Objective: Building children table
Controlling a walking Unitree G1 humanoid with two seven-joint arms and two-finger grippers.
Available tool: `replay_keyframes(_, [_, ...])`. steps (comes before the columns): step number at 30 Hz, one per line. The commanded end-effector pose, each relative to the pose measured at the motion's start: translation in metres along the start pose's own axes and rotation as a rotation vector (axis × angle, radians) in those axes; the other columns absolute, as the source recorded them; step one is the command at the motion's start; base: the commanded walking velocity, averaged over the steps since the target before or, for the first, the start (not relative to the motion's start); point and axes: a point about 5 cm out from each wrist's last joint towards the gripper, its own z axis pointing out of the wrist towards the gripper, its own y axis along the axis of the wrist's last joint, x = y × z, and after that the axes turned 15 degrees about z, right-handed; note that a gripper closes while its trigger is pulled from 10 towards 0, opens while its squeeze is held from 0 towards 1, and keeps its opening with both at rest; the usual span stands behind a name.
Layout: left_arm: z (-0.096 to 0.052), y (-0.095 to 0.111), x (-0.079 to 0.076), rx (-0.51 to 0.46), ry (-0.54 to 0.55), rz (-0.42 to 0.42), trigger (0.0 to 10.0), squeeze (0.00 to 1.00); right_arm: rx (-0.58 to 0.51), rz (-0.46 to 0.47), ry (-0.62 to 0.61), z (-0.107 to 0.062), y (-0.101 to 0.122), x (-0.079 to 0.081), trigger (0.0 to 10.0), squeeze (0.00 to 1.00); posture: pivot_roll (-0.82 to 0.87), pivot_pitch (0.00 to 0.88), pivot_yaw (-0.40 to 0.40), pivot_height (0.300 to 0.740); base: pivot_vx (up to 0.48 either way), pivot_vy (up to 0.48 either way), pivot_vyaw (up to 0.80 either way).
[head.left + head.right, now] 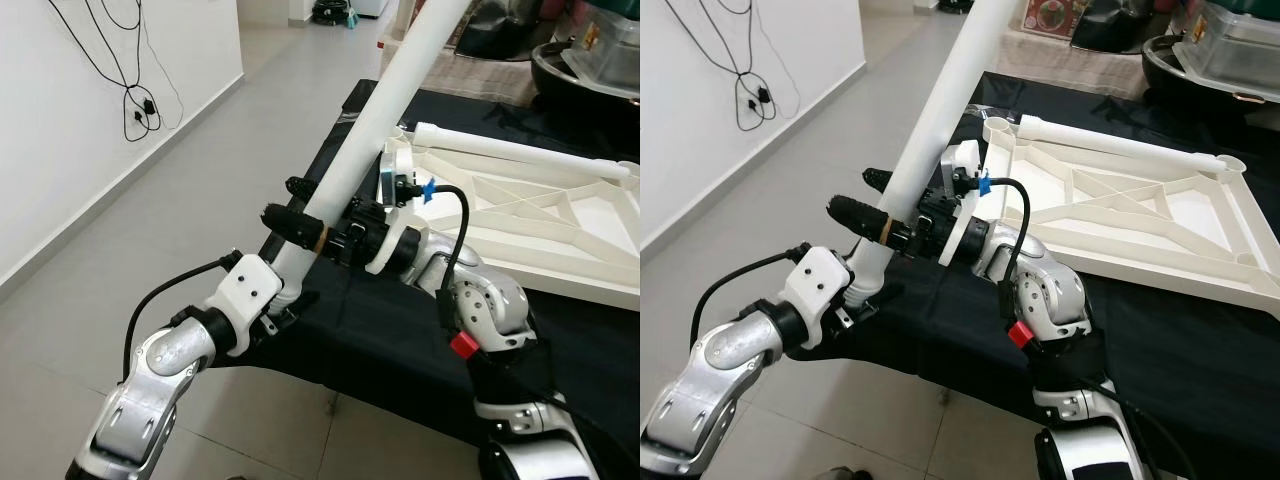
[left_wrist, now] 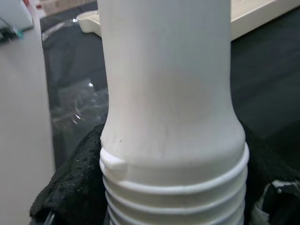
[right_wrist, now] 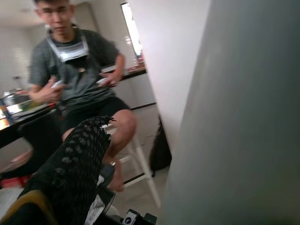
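Long white plastic table leg slants up from black-cloth-covered bench's front-left edge, over left side. Left gripper at leg's threaded lower end, off front edge. Right gripper on leg just above, reaching in from right. White ribbed plastic tabletop frame lies flat on bench, right of leg, toward back-right corner. Black cables on wall, far left.

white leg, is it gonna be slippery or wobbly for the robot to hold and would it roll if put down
The leg looks like smooth rigid plastic, so probably stiff but a bit slippery. It is long and held near its threaded end by both the left hand and right hand, so the far end may sway. Being round, it would likely roll on the table.
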Motion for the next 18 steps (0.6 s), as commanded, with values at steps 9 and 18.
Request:
replay_keyframes(9, [-0.017,0.007,-0.031,-0.025,-0.213,-0.165,10.0,0.00,0.037,-0.008,0.085,-0.005,0.008,-0.011,10.0,0.00,0.13,0.092,-0.031,0.740,0.000,0.000,0.00])
replay_keyframes(18, [-0.029,0.009,-0.038,-0.024,-0.312,-0.214,10.0,0.00,0.116,0.063,0.242,-0.013,0.002,-0.002,10.0,0.00,0.13,0.091,-0.031,0.740,0.000,0.000,0.00])
